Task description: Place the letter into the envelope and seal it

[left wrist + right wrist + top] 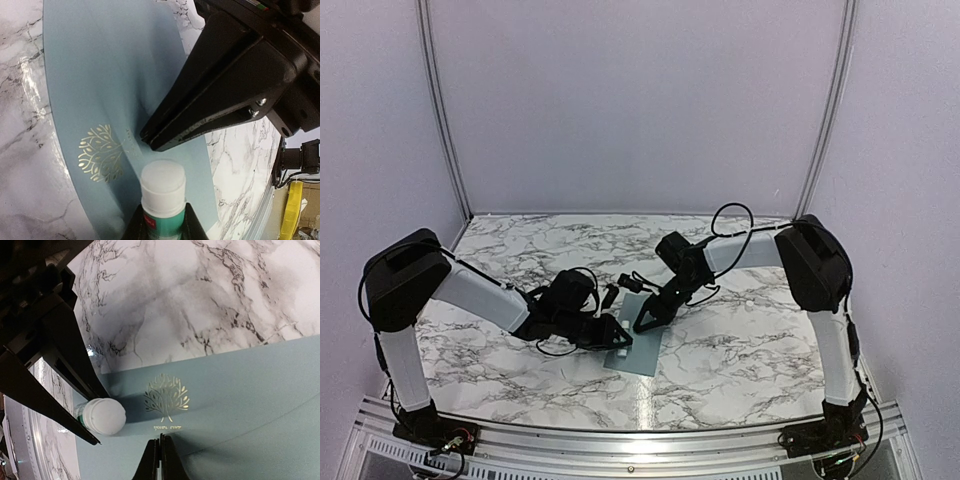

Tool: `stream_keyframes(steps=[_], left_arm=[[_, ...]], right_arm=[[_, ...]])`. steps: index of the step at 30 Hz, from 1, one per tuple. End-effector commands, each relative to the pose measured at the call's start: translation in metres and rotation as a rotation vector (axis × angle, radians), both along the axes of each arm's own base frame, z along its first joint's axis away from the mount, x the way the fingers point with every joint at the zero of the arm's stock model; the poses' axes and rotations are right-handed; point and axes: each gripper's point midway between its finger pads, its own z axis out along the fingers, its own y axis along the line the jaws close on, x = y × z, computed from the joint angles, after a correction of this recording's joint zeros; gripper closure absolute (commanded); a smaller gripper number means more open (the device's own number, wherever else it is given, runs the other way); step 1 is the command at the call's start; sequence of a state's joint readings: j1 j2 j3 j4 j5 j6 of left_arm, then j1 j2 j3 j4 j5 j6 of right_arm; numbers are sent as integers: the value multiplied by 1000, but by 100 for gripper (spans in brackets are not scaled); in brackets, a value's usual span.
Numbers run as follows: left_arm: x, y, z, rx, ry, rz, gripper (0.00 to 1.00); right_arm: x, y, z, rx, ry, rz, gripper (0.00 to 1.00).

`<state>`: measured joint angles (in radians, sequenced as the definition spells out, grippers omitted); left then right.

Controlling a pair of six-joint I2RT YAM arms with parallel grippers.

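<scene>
On veined marble (200, 295), left claw (618, 338) clasps a cylindrical glue stick (162, 187); right claw (160, 455), clenched, touches flat blue-grey envelope (250, 385).

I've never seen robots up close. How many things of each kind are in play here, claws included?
envelope, blue-grey: 1
glue stick: 1, clamped in the left gripper
grippers: 2, that one and the right gripper, shut, tips at the envelope
Total: 4

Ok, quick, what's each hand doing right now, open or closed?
Left hand: closed on a glue stick.
Right hand: closed, holding nothing, tips down at the envelope.
</scene>
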<state>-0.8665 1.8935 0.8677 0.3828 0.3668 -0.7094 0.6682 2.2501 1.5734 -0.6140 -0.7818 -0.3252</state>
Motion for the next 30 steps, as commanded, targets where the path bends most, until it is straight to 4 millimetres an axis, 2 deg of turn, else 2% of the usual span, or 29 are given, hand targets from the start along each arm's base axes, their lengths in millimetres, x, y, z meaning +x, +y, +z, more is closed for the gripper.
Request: stream_keyframes(steps=[1,4,7,13,19,21,23,27,30], left_arm=[[3,6,1,44,-29,-5,100],[11,4,33,4,-108,6,100],[15,9,54,-13,-170,22,100],[26,35,62,13,-187,81,100],[46,65,76,148,-250,120,100],[52,69,87,175,-283,117,100],[57,75,100,199,-316,112,100],[69,91,126,256,-385,127,100],[81,102,152,282,-449,142,100]], right_arm=[[10,-24,-37,-131,-37,-50,97],[11,-25,-38,-135,-42,-54,97],[11,-25,-39,-136,-39,-55,97],[12,-25,-39,-132,-39,-59,97],[17,-22,-23,-106,-63,-64,97],[19,-17,-3,-69,-79,-60,96],[26,-14,26,-32,-124,-57,95],[50,-17,110,64,-283,-75,93],[71,-42,172,117,-427,-145,89]])
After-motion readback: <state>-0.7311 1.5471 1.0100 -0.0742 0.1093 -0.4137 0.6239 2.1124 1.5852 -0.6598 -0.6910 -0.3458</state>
